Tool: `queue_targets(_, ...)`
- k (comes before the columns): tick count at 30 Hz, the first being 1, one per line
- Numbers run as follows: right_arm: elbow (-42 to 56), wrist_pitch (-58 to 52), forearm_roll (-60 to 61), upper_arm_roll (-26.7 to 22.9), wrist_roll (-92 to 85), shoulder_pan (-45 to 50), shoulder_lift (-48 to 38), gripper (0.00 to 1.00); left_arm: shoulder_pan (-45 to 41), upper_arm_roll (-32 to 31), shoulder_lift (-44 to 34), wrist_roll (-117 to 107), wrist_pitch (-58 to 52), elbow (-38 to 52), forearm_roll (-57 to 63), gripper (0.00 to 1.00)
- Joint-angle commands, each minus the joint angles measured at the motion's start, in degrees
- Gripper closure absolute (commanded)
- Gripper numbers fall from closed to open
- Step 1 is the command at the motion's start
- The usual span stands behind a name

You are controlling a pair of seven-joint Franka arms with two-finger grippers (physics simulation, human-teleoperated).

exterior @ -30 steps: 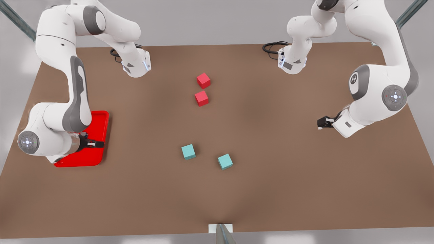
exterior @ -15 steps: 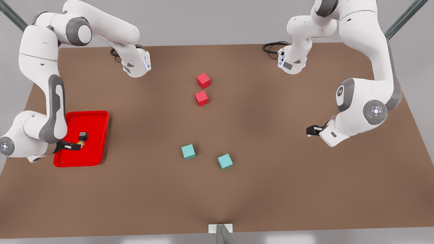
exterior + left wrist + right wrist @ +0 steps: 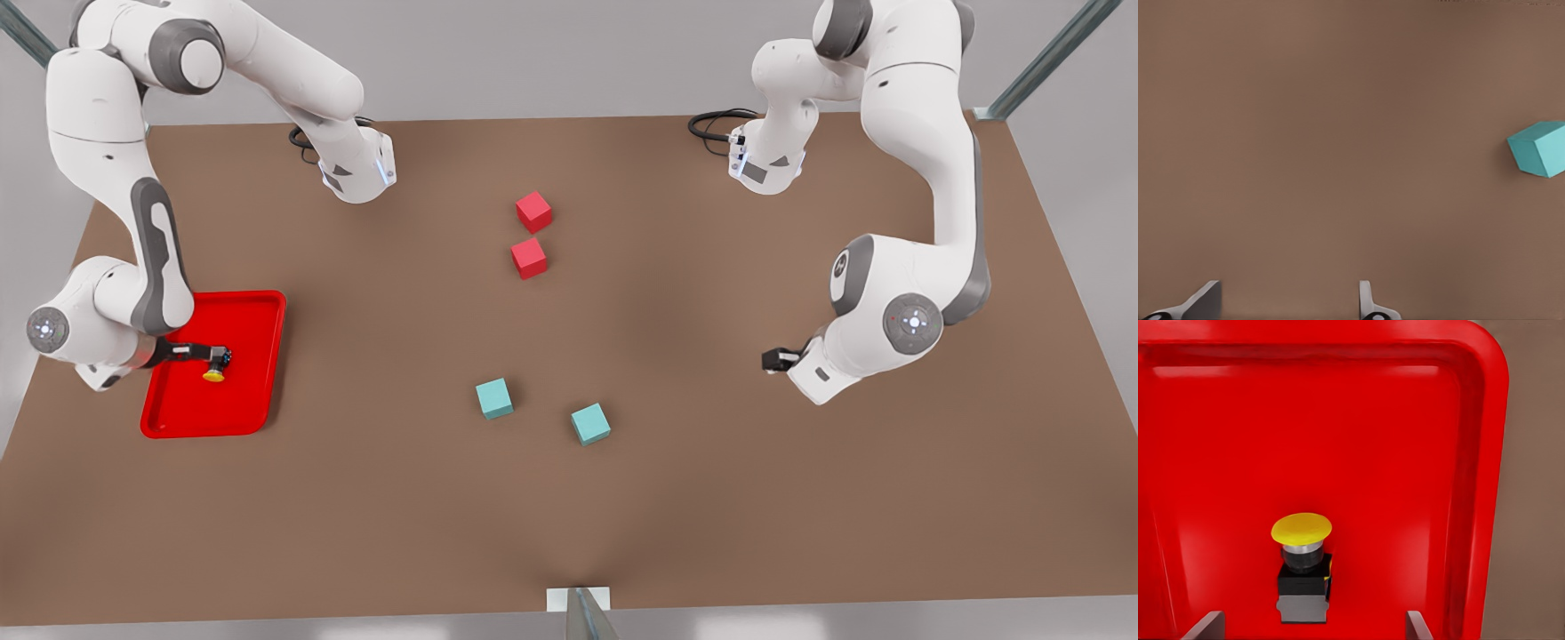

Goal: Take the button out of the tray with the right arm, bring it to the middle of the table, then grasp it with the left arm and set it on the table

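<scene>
While spread open over the red tray [image 3: 253, 307], right claw [image 3: 216, 355] at the yellow-capped button [image 3: 214, 374], not closed on it; button inside the tray. Left claw [image 3: 770, 359] open, hovering above bare table [image 3: 676, 498] near a teal cube [image 3: 1540, 148].

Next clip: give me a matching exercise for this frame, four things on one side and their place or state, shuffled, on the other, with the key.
Things:
1. button
2. right gripper
3. left gripper
4. teal cubes

Places or states:
A. open over bare table, on the front view's right
B. on the table, nearer the front view's bottom edge than the red cubes
C. inside the tray, yellow cap showing
D. open over the tray, fingers either side of the button

Pairs: 1-C, 2-D, 3-A, 4-B
</scene>
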Motion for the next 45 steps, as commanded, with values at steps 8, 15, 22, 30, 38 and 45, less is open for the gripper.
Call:
queue_targets(8, -2.21, 13.12, -0.11, 0.31, -14.44, 0.07, 3.93, 0.0, -0.22, -0.01, 0.58, -7.44, 1.99, 0.03, 0.05, 0.0)
queue_targets(15, -2.83, 13.74, -0.11, 0.22, -14.44, -0.28, 4.11, 0.0, -0.22, -0.01, 1.54, -7.35, 2.08, 0.03, 0.05, 0.0)
queue_targets(22, -4.23, 14.01, -0.11, 0.22, -14.53, -0.64, 4.29, 0.0, -0.22, -0.01, 1.9, -7.35, 2.08, 0.12, 0.14, 0.0)
queue_targets(30, -5.11, 14.45, -0.11, 0.22, -14.53, -0.72, 4.64, 0.24, -0.22, -0.01, 2.34, -7.35, 2.08, 0.12, 0.05, 0.0)
queue_targets(38, -5.11, 14.27, -0.11, 0.22, -14.53, -0.9, 4.64, 0.36, -0.3, -0.1, 2.25, -7.35, 2.08, 0.12, 0.05, 0.0)
queue_targets(45, -5.82, 14.36, -0.11, -0.13, -8.82, -0.99, 4.9, 0.35, -0.3, -0.1, 2.25, -7.35, 2.08, 0.12, 0.05, 0.0)
